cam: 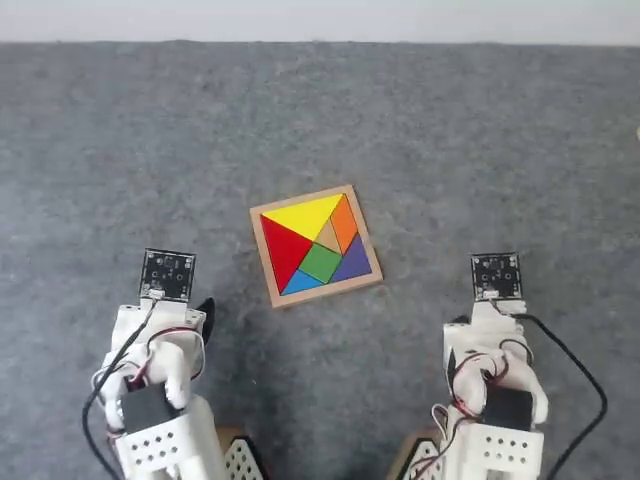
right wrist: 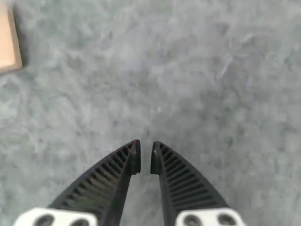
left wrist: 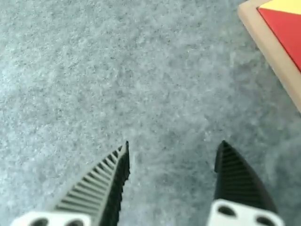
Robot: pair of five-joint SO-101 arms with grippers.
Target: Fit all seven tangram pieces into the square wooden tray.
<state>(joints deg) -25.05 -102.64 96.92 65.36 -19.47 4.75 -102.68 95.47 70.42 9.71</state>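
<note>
The square wooden tray (cam: 265,247) lies at the table's middle, turned slightly. Several coloured pieces fill it flat: a yellow triangle (cam: 300,215), a red triangle (cam: 282,250), an orange piece (cam: 344,222), a green square (cam: 320,262), a blue triangle (cam: 300,281) and a purple triangle (cam: 352,263). My left gripper (left wrist: 174,146) is open over bare carpet, holding nothing, with the tray's corner (left wrist: 263,35) and the red triangle (left wrist: 287,28) a short way ahead. My right gripper (right wrist: 145,145) is shut on nothing above the carpet, the tray's edge (right wrist: 7,42) off to one side.
Grey carpet covers the whole table. The left arm (cam: 160,370) sits at the near left and the right arm (cam: 495,370) at the near right, both drawn back from the tray. A cable runs beside the right arm.
</note>
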